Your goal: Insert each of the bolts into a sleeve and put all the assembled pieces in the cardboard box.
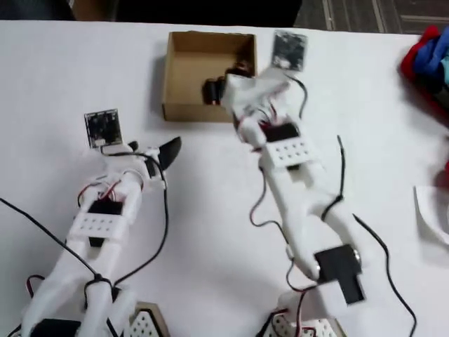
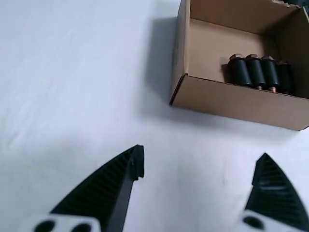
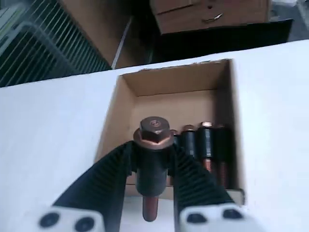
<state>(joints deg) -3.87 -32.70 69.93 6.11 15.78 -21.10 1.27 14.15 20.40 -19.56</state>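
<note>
Right wrist view: the right gripper (image 3: 152, 150) is clenching a sleeved bolt (image 3: 154, 133) over the box (image 3: 116, 121), where finished pieces (image 3: 205, 142) are already lying (four). The left gripper (image 2: 202, 152) is hanging released above the table (image 2: 72, 72) nearby, so the task is looking nearly done.

There is one cardboard box (image 1: 189, 112). There are two grippers. The right gripper (image 3: 153, 149) has one sleeved bolt (image 3: 153, 166) pinched between its jaws. The left gripper (image 2: 201, 154) has its jaws spread with nothing between them. Beyond the right jaws, four more sleeved bolts (image 3: 205, 145) lie side by side in the box. The left wrist view shows the fourth as a dark, shadowed shape (image 2: 285, 77) at the row's end.
</note>
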